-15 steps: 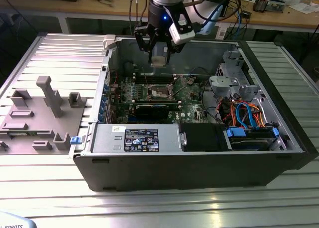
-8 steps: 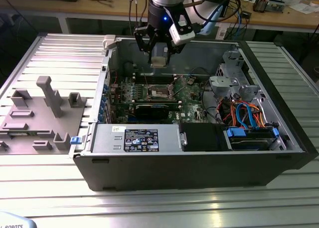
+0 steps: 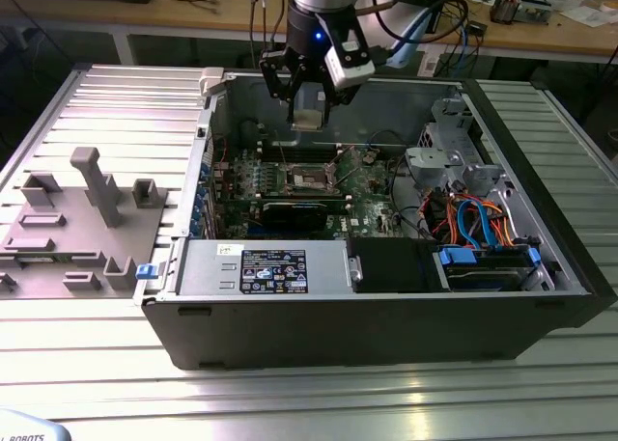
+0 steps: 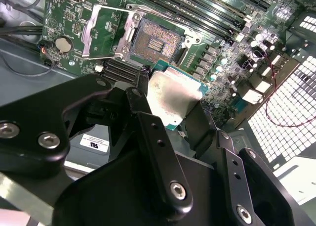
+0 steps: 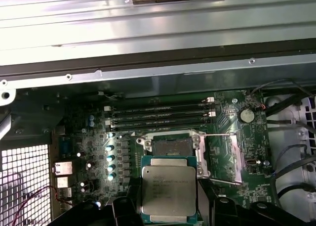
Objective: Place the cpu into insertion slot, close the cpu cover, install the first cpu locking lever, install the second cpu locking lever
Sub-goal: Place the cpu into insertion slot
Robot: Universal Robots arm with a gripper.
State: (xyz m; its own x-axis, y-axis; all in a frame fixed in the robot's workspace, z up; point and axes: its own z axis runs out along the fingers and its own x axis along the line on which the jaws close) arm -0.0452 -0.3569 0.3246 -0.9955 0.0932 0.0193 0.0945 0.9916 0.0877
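Note:
My gripper (image 3: 309,105) hangs over the open computer case, shut on the cpu (image 3: 309,120), a flat square chip with a dull silver top. In both wrist views the cpu (image 4: 173,100) (image 5: 169,189) sits between the black fingers (image 4: 143,87), held by two opposite edges. It is in the air, apart from the motherboard. The insertion slot (image 5: 171,147) (image 4: 160,40) (image 3: 311,178) lies bare below it. The cpu cover (image 5: 224,157) (image 4: 106,30) is swung open beside the slot, and a thin locking lever (image 5: 217,135) stands raised along it.
Memory slots (image 5: 158,114) run beside the socket. A black block (image 3: 294,214) lies just in front of it. A labelled power supply (image 3: 270,267) and a drive cage with blue and orange cables (image 3: 483,238) fill the case front. A grey fixture (image 3: 87,219) stands outside.

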